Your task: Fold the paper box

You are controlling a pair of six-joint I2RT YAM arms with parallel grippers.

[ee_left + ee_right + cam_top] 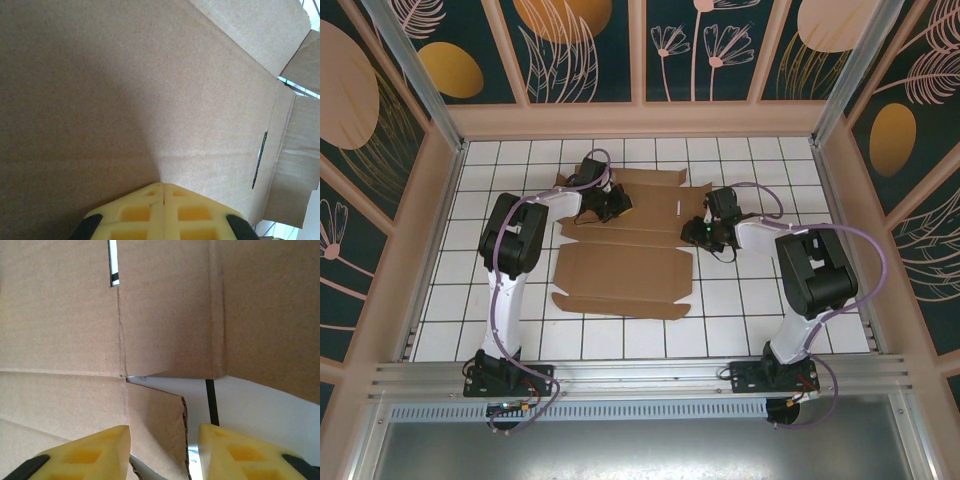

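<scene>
The paper box (625, 272) is a flat brown die-cut sheet lying on the white tiled floor, flaps spread out. My left gripper (619, 207) rests on the sheet's far left part; in the left wrist view its yellow fingers (150, 200) are shut tip to tip, with nothing between them, against the cardboard (150, 90). At the sheet's right edge is my right gripper (693, 231). In the right wrist view the right gripper (164, 432) is open, its jaws standing either side of a small side flap (152, 415) without touching it.
A thin slot (259, 160) is cut in the sheet near the right gripper. Bare white tile with a dark grout line (212, 400) lies right of the flap. Low beige walls (640, 120) enclose the tiled floor on three sides.
</scene>
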